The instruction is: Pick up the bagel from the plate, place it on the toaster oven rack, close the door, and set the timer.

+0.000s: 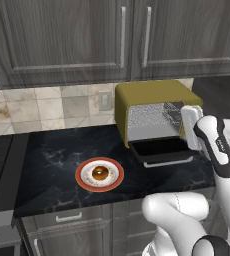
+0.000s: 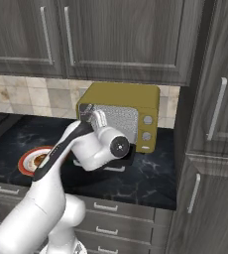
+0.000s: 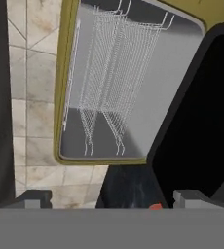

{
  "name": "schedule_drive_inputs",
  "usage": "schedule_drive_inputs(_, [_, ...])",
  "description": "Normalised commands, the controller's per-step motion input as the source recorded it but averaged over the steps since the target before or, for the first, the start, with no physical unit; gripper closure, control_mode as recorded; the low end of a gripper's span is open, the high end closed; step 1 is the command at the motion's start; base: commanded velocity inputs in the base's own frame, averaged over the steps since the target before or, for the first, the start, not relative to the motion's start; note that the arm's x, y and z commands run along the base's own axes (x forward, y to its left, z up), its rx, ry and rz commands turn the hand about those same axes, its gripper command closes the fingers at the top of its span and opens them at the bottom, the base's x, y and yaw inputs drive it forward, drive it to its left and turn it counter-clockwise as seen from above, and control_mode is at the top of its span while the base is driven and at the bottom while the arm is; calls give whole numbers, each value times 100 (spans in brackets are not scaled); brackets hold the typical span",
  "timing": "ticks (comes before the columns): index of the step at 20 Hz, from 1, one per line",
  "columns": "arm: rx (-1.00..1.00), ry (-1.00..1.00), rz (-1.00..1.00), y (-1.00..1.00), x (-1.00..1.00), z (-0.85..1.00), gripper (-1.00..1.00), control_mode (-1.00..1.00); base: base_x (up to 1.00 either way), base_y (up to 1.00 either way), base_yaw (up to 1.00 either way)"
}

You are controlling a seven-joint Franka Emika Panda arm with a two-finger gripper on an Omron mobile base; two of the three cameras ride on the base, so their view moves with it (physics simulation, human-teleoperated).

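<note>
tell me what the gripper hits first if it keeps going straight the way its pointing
Probably the toaster oven rack. The gripper looks straight into the open cavity, with the open door off to one side of its line. Depth is unclear, so the door's edge might brush a finger first.

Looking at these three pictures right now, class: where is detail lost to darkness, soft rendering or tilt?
Left base view: the open door is flat black, and the bagel on the plate looks soft. Right base view: the arm hides most of the plate. Hand view: rolled sideways, so the toaster oven rack runs vertically, wires fine but legible.
</note>
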Motion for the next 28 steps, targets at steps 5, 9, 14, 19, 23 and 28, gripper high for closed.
schedule_drive_inputs(5, [7, 0, 1, -10, 41, -23, -100, -100, 0, 0, 0])
schedule_drive_inputs(9, [7, 0, 2, -15, 32, -15, -100, -100, 0, 0, 0])
schedule_drive_inputs(14, [4, 0, 2, -3, 36, -19, -100, -100, 0, 0, 0])
schedule_drive_inputs(19, [0, -3, 1, 0, 37, -17, -100, -100, 0, 0, 0])
schedule_drive_inputs(23, [0, -2, 0, -1, 41, -21, -100, -100, 0, 0, 0])
schedule_drive_inputs(28, [2, -7, 0, -4, 40, -19, -100, -100, 0, 0, 0])
